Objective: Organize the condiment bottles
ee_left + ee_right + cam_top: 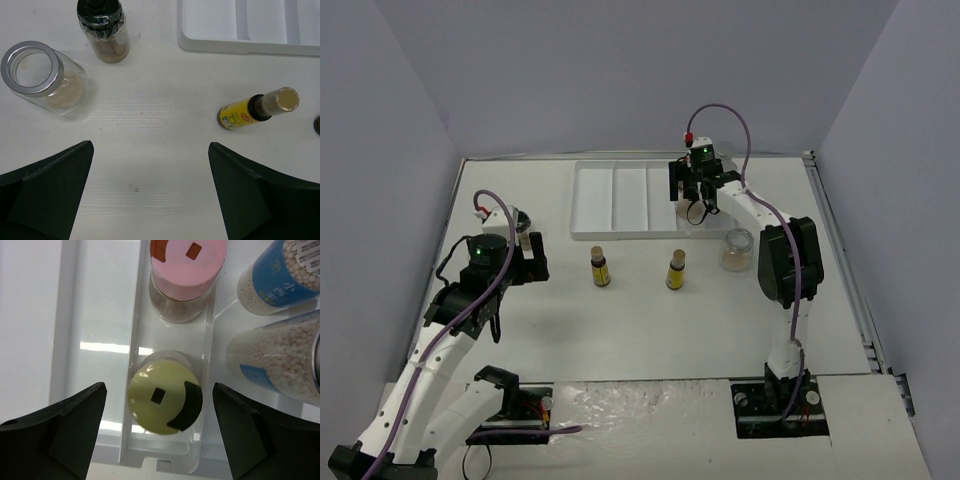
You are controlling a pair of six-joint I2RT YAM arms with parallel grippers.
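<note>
My right gripper hangs open over the right end of the white tray. A yellow-capped bottle stands in a narrow compartment between its fingers, with a gap on each side. Behind it stands a pink-capped bottle, and two blue-labelled clear bottles stand to the right. My left gripper is open over bare table with nothing between its fingers. Ahead of it are a clear jar of tan powder, a black-capped bottle and an amber bottle with a tan cap.
Two amber bottles stand on the table in front of the tray. Another clear jar of tan powder stands beside the right arm. The tray's left compartments hold nothing. Grey walls close in three sides.
</note>
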